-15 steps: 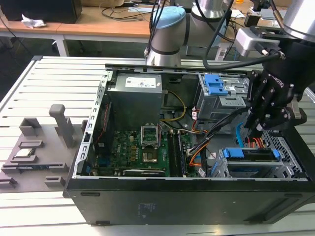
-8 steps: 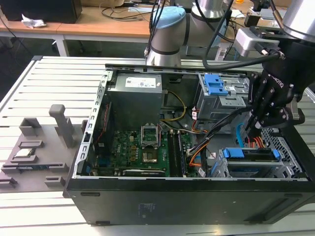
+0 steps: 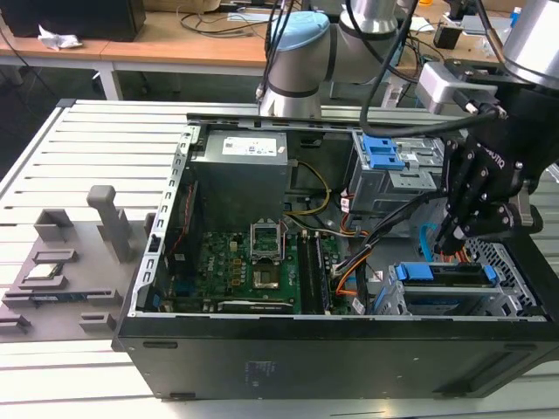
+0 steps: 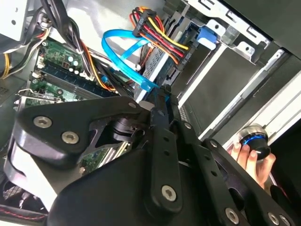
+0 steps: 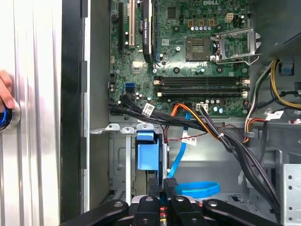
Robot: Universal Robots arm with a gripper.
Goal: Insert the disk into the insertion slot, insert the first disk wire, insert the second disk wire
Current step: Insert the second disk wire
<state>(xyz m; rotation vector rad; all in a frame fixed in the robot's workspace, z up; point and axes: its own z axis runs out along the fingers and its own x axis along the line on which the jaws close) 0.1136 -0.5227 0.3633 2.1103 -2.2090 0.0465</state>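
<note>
Claw (image 3: 447, 244) pinches blue wire (image 5: 197, 189) behind blue-framed disk (image 3: 445, 272).

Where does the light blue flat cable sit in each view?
Exterior view: the light blue flat cable arches just above the disk, toward the exterior view's right.
Second wrist view: it loops beside the red and yellow wire bundle.
First wrist view: it curls beside the disk.
Shared landmark: the green motherboard.
</note>
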